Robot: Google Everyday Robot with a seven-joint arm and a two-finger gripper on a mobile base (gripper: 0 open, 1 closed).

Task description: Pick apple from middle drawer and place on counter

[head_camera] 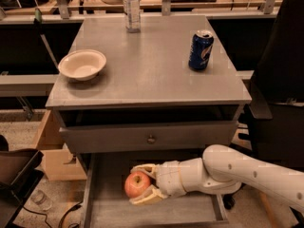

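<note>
The red apple (pixel 137 184) with yellow patches sits between the two cream fingers of my gripper (pixel 140 184), above the plank floor of the open middle drawer (pixel 156 215). One finger is over the apple's far side, the other at its near side, and they are closed on it. My white arm reaches in from the lower right. The grey counter (pixel 147 65) lies above, with the drawer front and its knob just under it.
On the counter stand a cream bowl (pixel 82 64) at the left, a blue soda can (pixel 200 50) at the right and a clear water bottle (pixel 132 8) at the back. A cardboard box (pixel 57 151) and a dark bin are on the floor at the left.
</note>
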